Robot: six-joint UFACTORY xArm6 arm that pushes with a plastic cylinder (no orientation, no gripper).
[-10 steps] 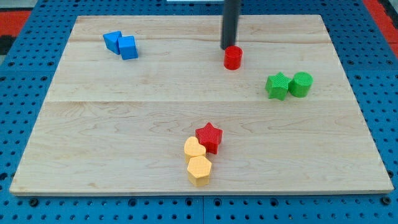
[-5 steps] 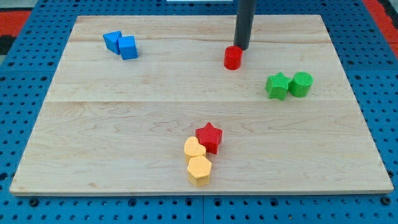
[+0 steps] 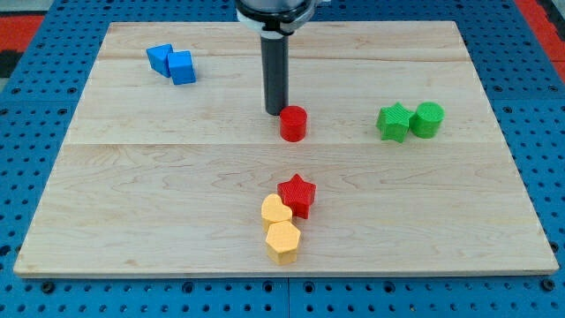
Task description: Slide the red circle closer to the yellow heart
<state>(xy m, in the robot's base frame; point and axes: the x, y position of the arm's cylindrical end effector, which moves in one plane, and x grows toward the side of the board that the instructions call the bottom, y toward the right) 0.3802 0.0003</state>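
Camera view: pale wooden tabletop holding eight ridged plastic blocks. Two blue blocks touching at top left; green star touching green cylinder at right. Red circle mid-board, touching the tool, my tip, at its upper left. No jaws, just a plain dark rod. Well below, red star touching yellow heart, above yellow hexagon.

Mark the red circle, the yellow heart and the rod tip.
red circle [image 3: 293,124], camera view, middle of its body
yellow heart [image 3: 275,212], camera view, its top face
my tip [image 3: 276,112], camera view, very end of the rod, just upper left of the red circle
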